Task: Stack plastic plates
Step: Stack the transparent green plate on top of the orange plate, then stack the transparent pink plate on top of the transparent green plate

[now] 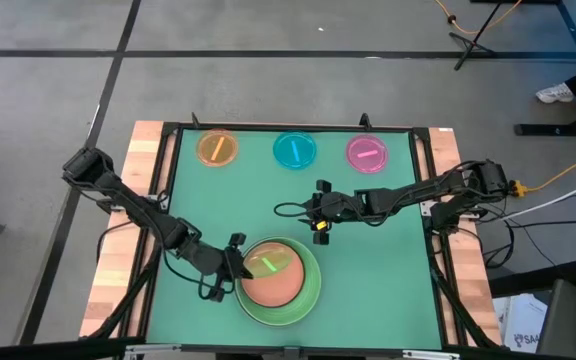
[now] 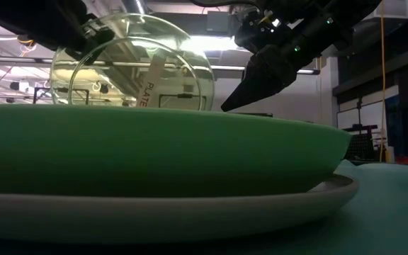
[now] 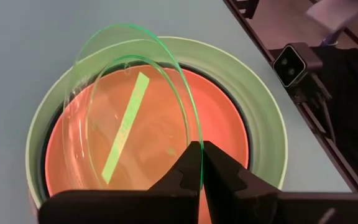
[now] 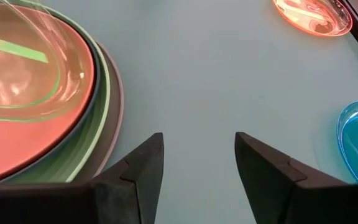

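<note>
On my overhead feed the left hand (image 1: 236,262) sits at the near edge of the bench (image 1: 388,260), its fingers pinched tight on the rim of the translucent green plate (image 1: 268,262). I am holding that plate tilted over the stack; in the low view it stands up at an angle above the light green plate (image 2: 154,152), and I cannot tell whether its lower edge touches the stack. The stack itself, from the bottom, is the grey-white plate (image 2: 190,212), the light green one, a dark teal plate (image 3: 229,99) showing only as a thin ring, and the salmon plate (image 1: 273,285) on top. The right hand (image 1: 321,222) hovers over the middle of the bench, just beyond the stack, with its fingers spread apart and nothing between them. Along the far edge lie the orange plate (image 1: 217,149), the cyan plate (image 1: 295,151) and the magenta plate (image 1: 367,153), flat and well apart from each other.
</note>
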`<state>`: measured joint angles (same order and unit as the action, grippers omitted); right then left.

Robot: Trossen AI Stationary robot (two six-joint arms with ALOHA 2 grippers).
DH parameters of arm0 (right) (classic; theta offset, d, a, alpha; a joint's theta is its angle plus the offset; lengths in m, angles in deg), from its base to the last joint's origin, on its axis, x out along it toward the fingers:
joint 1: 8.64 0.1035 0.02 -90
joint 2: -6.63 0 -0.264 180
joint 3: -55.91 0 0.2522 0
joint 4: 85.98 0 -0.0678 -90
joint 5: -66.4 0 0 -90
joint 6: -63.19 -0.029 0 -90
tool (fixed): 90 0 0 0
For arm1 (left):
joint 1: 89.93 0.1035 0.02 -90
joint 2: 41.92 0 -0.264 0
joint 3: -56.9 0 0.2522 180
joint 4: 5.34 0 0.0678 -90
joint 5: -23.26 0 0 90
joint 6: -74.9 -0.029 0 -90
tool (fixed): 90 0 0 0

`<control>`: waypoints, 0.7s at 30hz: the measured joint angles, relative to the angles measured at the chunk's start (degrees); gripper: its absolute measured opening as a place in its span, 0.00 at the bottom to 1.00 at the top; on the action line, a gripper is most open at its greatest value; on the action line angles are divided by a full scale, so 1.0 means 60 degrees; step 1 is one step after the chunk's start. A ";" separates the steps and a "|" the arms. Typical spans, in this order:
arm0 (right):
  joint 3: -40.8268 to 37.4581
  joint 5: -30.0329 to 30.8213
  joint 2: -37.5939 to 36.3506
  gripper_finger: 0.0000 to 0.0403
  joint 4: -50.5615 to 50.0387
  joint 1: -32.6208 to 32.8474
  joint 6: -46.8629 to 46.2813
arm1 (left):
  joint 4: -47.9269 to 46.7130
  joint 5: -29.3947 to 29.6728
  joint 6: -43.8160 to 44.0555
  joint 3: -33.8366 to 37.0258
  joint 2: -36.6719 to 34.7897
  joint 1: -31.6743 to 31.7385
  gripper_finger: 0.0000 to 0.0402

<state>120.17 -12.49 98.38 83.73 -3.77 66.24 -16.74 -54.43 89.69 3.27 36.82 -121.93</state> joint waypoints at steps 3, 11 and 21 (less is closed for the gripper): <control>0.0000 0.0000 0.0000 0.46 0.0000 0.0002 0.0001 | -0.0016 0.0001 0.0003 0.0027 0.0000 0.0038 0.01; 0.0000 0.0000 0.0000 0.46 0.0000 -0.0002 0.0000 | -0.0028 0.0001 0.0022 0.0027 0.0000 0.0046 0.11; 0.0000 0.0000 0.0000 0.46 0.0000 -0.0001 0.0000 | -0.0028 -0.0550 0.0224 0.0027 0.0000 0.0046 0.25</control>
<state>120.17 -12.49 98.38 83.73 -3.77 66.24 -16.90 -57.73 91.03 3.43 36.82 -121.66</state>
